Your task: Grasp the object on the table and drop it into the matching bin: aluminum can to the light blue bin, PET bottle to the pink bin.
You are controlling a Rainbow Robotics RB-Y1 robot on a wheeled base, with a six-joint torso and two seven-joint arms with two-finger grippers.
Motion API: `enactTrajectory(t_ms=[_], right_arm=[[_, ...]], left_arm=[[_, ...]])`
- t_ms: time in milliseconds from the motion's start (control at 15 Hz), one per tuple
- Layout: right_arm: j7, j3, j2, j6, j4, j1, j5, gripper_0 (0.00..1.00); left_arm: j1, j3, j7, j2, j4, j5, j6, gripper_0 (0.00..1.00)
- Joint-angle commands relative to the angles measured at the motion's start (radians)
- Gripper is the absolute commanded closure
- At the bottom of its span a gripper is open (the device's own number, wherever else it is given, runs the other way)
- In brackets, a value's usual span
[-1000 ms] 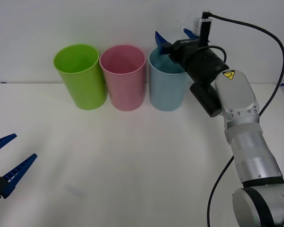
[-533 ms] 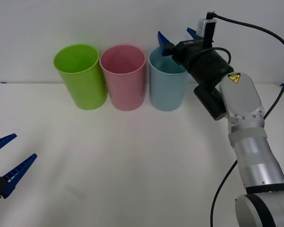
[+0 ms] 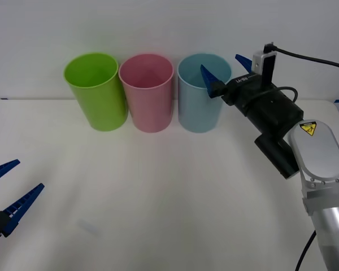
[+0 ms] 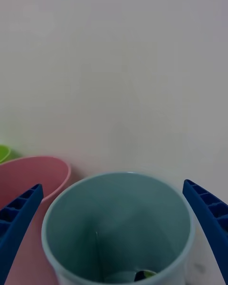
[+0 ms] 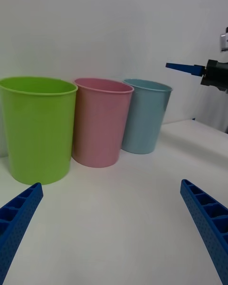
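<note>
Right hand (image 3: 226, 66) hovered empty, fingers spread wide, beside tall light blue plastic bin's (image 3: 200, 107) rim; left hand (image 3: 5, 192) idled, open, well above white counter (image 3: 169, 192).

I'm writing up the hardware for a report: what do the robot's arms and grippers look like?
Both grippers have blue, ribbed, tapering fingers: the left gripper and the right gripper. The right arm has a black wrist housing, then silver-grey rounded segments bearing a yellow triangular warning sticker. A small white camera module sits on the wrist, with a black cable running off it.
</note>
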Motion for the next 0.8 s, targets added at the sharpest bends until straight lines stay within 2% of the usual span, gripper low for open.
enactTrajectory(t_ms=[67, 400, 667, 800], right_arm=[[0.001, -0.007, -0.035, -0.071, -0.117, 0.119, -0.025, 0.0], [0.058, -0.041, -0.092, -0.158, -0.293, 0.349, -0.09, 0.0], [0.275, -0.068, -0.135, -0.183, -0.364, 0.514, -0.234, 0.0], [0.371, -0.107, -0.138, -0.236, -0.379, 0.587, -0.3, 0.0]], left_arm=[[0.0, 0.0, 0.0, 0.0, 0.0, 0.0, 0.0, 0.0], [0.0, 0.0, 0.0, 0.0, 0.0, 0.0, 0.0, 0.0], [0.0, 0.0, 0.0, 0.0, 0.0, 0.0, 0.0, 0.0], [0.0, 0.0, 0.0, 0.0, 0.0, 0.0, 0.0, 0.0]])
